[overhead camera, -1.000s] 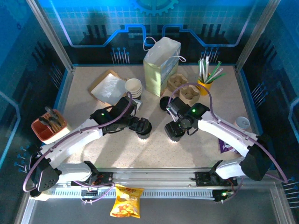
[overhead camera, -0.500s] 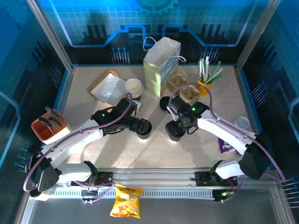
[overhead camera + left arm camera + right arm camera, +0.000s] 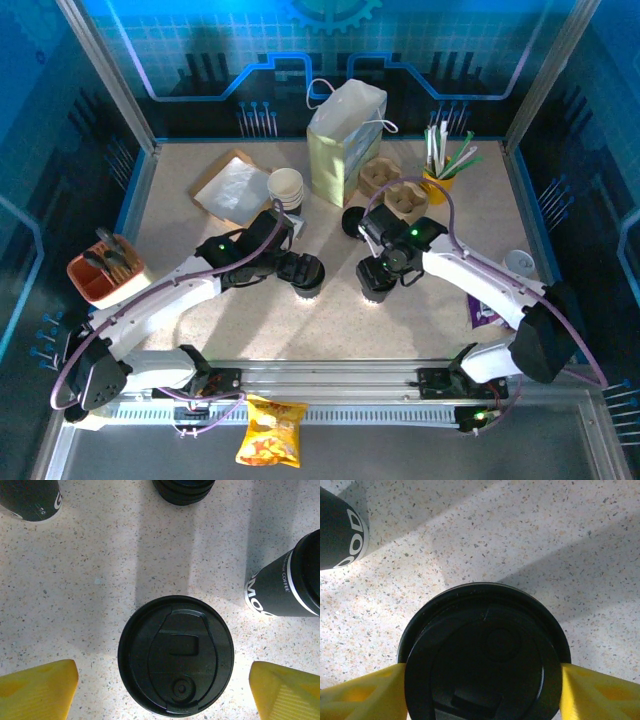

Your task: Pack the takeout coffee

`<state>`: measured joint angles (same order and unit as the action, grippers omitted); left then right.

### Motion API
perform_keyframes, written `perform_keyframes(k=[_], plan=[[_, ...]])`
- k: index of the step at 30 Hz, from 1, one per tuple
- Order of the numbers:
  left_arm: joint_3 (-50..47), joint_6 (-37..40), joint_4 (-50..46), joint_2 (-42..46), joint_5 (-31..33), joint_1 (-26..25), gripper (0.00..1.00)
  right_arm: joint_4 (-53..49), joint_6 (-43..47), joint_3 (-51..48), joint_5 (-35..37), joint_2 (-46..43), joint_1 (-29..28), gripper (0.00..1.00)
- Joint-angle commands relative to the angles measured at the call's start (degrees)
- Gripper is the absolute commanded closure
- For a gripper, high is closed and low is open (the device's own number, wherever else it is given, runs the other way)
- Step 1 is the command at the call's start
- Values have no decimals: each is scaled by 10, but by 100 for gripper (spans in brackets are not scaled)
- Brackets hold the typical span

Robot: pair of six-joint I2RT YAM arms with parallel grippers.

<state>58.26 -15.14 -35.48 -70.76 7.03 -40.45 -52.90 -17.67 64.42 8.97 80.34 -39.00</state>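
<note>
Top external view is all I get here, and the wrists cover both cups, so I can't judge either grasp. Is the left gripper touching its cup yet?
Observer: No. The left gripper is open, and bare table shows between its fingers and the left cup's lid.
Operator: And the right one?
Observer: The right gripper straddles the right cup's lid. The lid's rim meets both of its fingers, though I cannot tell whether they squeeze.
</note>
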Motion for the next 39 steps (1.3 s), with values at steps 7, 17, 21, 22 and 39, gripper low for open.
perform_keyframes(k=[7, 17, 21, 22, 39], plan=[[-3, -11, 1, -2, -12, 2, 11, 6, 51, 16, 12, -5, 118, 29], [3, -6, -7, -1, -5, -10, 11, 56, 76, 38, -15, 35, 232, 28], [13, 1, -16, -12, -4, -19, 11, 63, 85, 43, -13, 55, 251, 28], [16, 5, -21, -16, -1, -23, 11, 64, 87, 42, -12, 58, 255, 27], [80, 38, -84, -110, 69, -59, 10, 67, 90, 46, -48, 29, 259, 11]])
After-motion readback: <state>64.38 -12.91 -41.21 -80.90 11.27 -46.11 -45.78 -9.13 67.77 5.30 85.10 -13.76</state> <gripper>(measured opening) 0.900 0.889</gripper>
